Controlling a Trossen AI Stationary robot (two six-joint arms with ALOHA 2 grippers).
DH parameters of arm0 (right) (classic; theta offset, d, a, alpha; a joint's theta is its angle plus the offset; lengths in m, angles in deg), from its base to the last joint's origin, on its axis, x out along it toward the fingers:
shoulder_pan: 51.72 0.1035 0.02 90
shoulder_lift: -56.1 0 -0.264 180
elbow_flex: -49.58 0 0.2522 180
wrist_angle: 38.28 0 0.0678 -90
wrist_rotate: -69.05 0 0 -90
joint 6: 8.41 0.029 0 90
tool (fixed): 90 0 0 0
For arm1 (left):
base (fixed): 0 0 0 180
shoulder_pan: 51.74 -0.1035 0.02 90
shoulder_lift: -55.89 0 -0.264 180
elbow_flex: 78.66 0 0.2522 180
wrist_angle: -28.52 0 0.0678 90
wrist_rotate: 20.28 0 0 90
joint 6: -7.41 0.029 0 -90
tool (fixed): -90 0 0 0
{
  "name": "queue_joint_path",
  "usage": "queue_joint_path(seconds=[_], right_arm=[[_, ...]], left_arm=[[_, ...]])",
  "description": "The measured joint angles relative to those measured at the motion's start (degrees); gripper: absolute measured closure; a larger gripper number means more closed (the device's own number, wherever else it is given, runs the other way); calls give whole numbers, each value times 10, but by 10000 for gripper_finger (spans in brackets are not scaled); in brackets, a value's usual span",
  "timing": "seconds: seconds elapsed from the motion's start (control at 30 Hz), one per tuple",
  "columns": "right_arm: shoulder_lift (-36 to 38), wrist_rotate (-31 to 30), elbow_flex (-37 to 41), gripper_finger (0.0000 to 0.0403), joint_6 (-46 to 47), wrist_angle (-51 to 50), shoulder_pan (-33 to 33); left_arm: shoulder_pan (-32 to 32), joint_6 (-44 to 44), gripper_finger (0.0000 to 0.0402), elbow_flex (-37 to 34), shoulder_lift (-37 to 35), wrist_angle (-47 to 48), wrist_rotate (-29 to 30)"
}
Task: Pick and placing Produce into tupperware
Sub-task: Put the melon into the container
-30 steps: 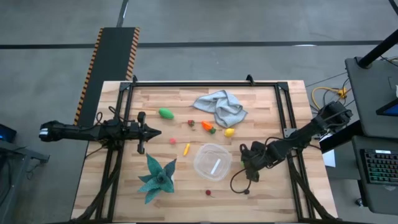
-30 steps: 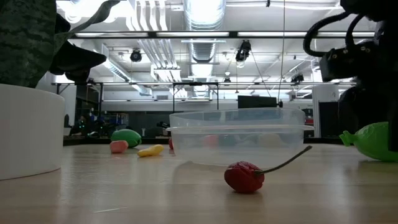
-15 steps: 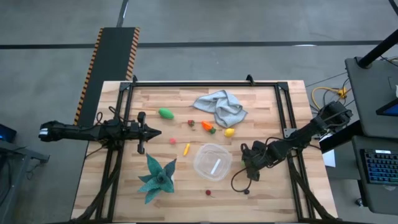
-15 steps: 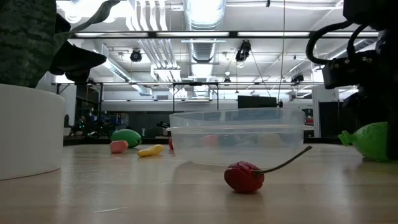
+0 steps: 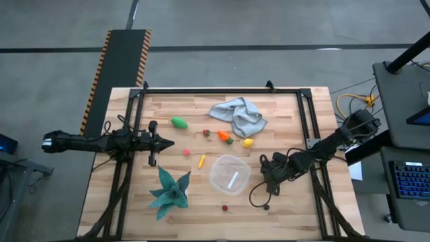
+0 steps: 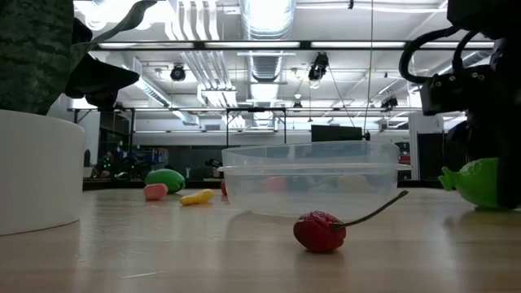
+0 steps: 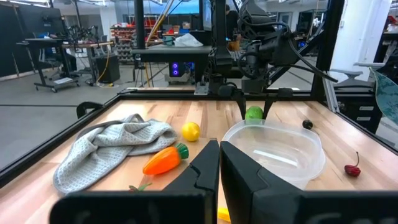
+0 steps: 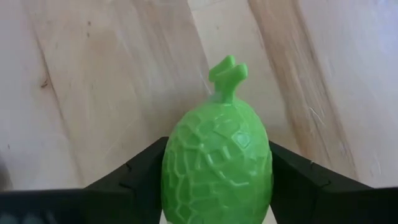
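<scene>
Two dark fingers (image 8: pixel 134 180) of your right gripper (image 8: pixel 214 186) clasp the bumpy green toy fruit (image 8: pixel 217 165) just right of the clear round plastic tupperware (image 5: pixel 229 174), low over the wooden table (image 5: pixel 282 114). Your left gripper (image 7: pixel 219 165), fingers pressed together and empty, waits at the table's left edge.
</scene>
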Motion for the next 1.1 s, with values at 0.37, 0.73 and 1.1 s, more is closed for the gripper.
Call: queue_joint_path(seconds=[0.37, 0.73, 1.1], right_arm=[[0, 3, -1, 189, -10, 0, 0], [7, 9, -30, 194, -35, -9, 0], [8, -10, -128, 195, -62, -8, -8]], left_arm=[[0, 0, 402, 0, 0, 0, 0], [0, 0, 402, 0, 0, 0, 0], [0, 0, 402, 0, 0, 0, 0]])
